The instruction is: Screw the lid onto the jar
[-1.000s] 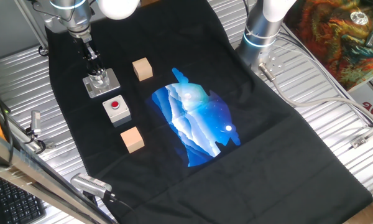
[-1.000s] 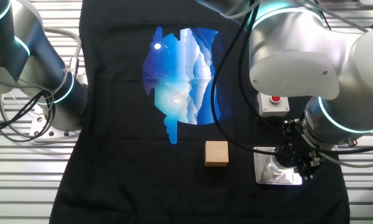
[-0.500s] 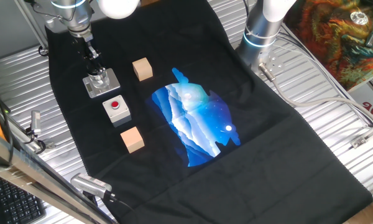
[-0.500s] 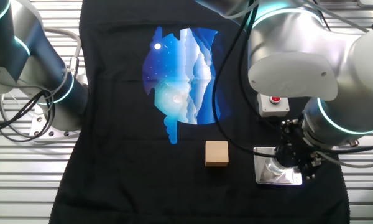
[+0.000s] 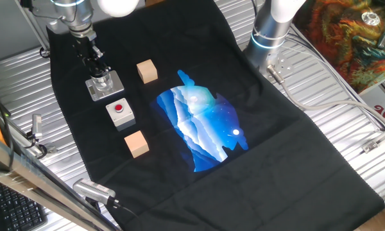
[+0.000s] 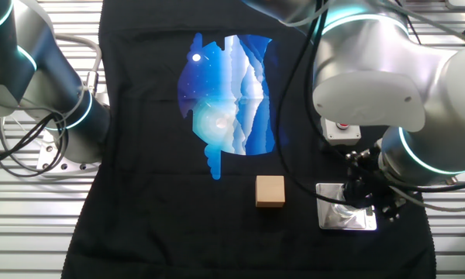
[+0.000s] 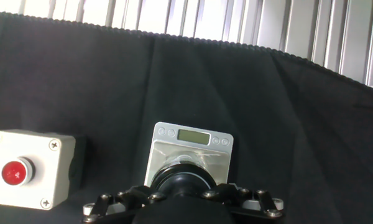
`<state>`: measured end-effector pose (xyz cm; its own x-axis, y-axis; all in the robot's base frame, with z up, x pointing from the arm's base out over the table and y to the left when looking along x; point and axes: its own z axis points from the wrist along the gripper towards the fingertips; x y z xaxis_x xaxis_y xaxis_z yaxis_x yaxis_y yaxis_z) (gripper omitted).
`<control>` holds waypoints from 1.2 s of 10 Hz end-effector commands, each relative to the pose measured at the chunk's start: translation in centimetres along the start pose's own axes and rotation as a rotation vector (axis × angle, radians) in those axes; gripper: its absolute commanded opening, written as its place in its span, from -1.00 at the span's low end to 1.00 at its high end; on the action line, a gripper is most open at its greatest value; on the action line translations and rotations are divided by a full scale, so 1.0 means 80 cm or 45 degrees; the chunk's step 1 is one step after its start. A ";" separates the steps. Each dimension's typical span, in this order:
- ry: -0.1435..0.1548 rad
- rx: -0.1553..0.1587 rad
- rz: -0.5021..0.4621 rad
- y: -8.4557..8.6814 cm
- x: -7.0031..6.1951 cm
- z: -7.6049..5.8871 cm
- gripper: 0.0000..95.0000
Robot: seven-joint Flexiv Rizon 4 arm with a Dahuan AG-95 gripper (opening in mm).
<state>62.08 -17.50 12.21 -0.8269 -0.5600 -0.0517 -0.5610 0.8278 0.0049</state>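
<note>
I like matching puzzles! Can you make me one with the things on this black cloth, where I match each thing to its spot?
Things:
1. small clear-whitish jar on a grey digital scale
2. grey box with a red button
3. blue picture on the cloth

Spots:
A. middle of the cloth
B. between two wooden cubes
C. right under the gripper

Pairs: 1-C, 2-B, 3-A

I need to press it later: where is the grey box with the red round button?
In one fixed view, the grey box with the red round button sits on the black cloth between the digital scale under the jar and a wooden cube.
</note>
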 end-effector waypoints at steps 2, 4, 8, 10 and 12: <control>0.011 -0.007 -0.635 0.000 -0.002 -0.001 0.60; 0.009 0.001 -0.885 0.000 -0.002 -0.001 0.60; 0.009 0.026 -1.325 0.000 -0.002 0.000 0.60; -0.005 0.021 -1.409 0.000 -0.002 0.000 0.60; -0.015 0.022 -1.494 0.000 -0.002 0.000 0.60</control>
<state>62.14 -17.41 12.21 0.0429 -0.9987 -0.0279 -0.9977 -0.0414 -0.0545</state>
